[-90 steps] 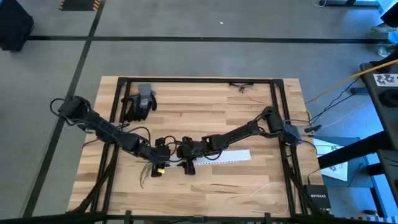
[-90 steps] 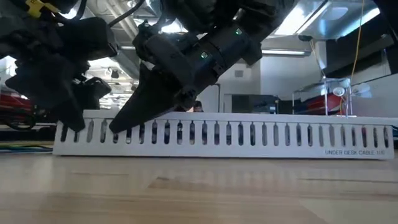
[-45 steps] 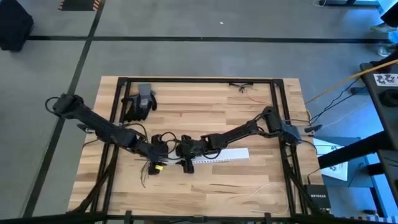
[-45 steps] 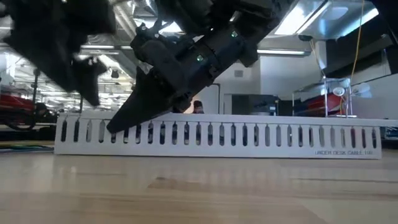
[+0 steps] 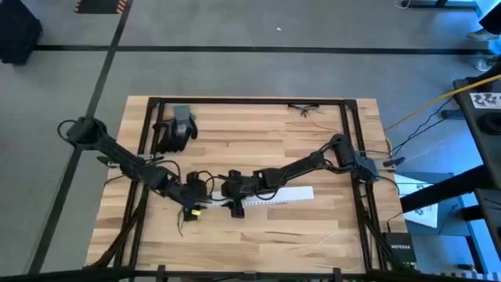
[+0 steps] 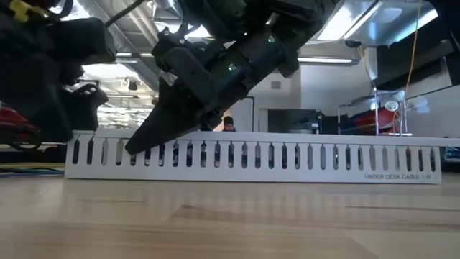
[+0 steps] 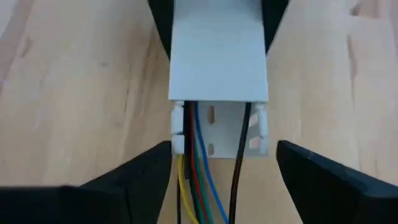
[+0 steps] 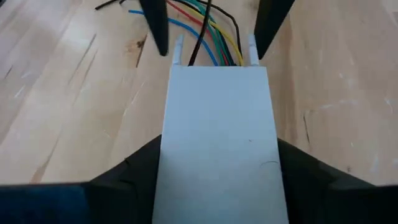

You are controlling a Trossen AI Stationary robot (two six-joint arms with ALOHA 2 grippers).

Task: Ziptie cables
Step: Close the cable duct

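Two dark jointed arms (image 5: 125,160), looped black cabling, tapered black fingers (image 7: 124,186)

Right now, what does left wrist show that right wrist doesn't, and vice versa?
Only the left wrist view shows the white channel's open end, with mounting slots inside and the cables running in under the cover. Only the right wrist view shows the cables fanning out over the table beyond the far end. Both show the white cover on top, coloured wires, and open dark fingers either side of the channel.
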